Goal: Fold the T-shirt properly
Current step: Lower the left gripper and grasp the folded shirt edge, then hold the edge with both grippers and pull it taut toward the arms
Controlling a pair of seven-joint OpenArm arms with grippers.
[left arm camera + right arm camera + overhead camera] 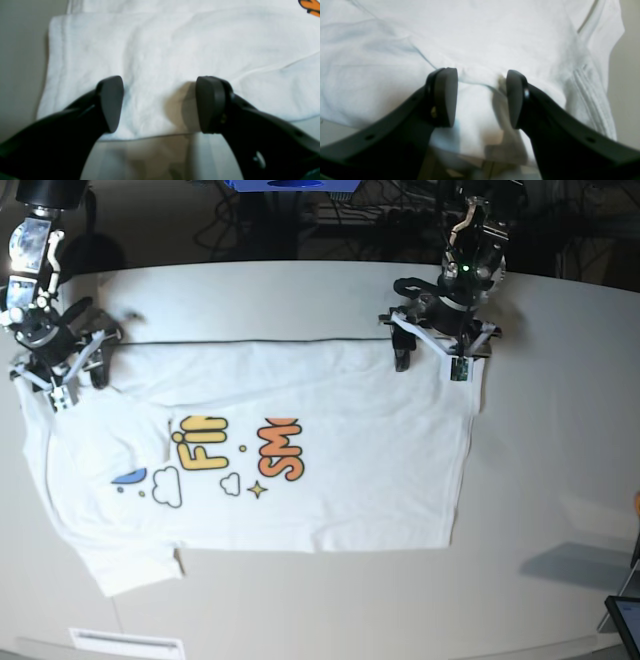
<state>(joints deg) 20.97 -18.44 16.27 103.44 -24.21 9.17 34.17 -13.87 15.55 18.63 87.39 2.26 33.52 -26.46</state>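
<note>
Under me is a pale surface; on it the white T-shirt lies spread, partly folded, its printed side facing up.

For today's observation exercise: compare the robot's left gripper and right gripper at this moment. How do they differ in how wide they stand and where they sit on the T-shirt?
1. The left gripper stands wider open than the right gripper.
2. In the base view, the left gripper works the far edge of the T-shirt at the hem end; the right gripper sits at the far edge of the shoulder end.

Shared: both are open, straddling white cloth at the shirt's edge without pinching it.
</note>
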